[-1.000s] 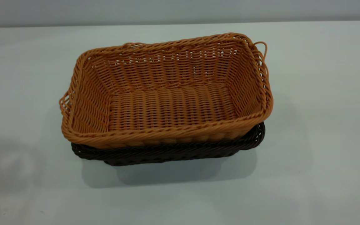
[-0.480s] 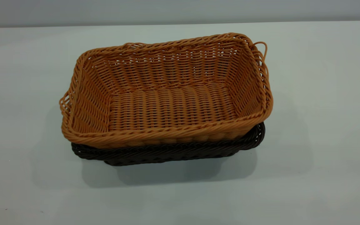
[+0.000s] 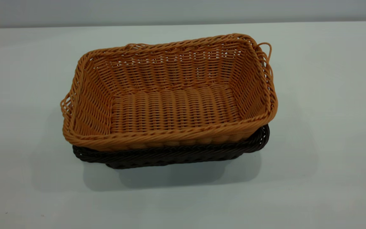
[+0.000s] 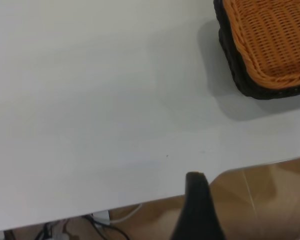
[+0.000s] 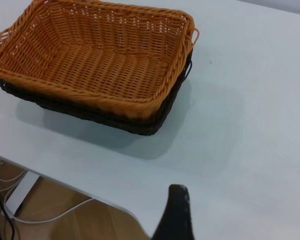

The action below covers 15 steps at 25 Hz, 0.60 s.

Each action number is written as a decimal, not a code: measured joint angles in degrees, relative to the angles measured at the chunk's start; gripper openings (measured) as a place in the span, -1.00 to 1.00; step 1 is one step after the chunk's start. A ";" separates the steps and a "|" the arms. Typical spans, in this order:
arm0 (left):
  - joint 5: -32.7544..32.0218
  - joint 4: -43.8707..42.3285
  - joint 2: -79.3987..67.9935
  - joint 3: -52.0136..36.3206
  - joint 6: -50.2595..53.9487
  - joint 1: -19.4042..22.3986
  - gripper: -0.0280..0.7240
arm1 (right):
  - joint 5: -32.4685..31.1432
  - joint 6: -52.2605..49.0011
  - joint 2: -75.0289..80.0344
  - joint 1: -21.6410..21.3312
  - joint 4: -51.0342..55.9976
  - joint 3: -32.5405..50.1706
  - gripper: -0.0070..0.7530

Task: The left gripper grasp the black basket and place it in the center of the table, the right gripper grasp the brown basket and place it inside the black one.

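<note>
The brown basket (image 3: 170,108) sits nested inside the black basket (image 3: 170,156) near the middle of the table (image 3: 329,95). Only the black basket's rim and lower side show beneath it. Neither gripper shows in the exterior view. In the left wrist view my left gripper (image 4: 196,210) is a dark tip over the table's edge, well away from a corner of the brown basket (image 4: 275,40) and the black basket (image 4: 240,82). In the right wrist view my right gripper (image 5: 176,215) is a dark tip over the table, apart from the brown basket (image 5: 90,60) and the black basket (image 5: 115,120).
The table's edge (image 4: 140,200) runs close to my left gripper, with brown floor and cables (image 4: 105,222) beyond it. The right wrist view shows the table's edge (image 5: 65,187) and cables (image 5: 20,200) on the floor.
A faint shadow on the table's near left has faded away. The two baskets have not moved.
</note>
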<state>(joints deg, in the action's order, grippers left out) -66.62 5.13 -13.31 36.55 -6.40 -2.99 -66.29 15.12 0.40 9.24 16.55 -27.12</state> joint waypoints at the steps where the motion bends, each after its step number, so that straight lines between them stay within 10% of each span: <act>1: 0.00 0.00 1.27 -1.09 0.00 0.00 0.37 | 0.00 -0.17 0.00 0.00 -0.15 0.00 0.56; 15: 1.75 0.00 10.32 -8.57 2.38 0.00 0.37 | 0.00 -1.55 0.00 0.00 -0.51 0.00 0.56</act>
<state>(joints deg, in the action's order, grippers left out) -64.87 5.14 -2.99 27.97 -4.02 -2.99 -66.29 13.58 0.40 9.24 16.04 -27.12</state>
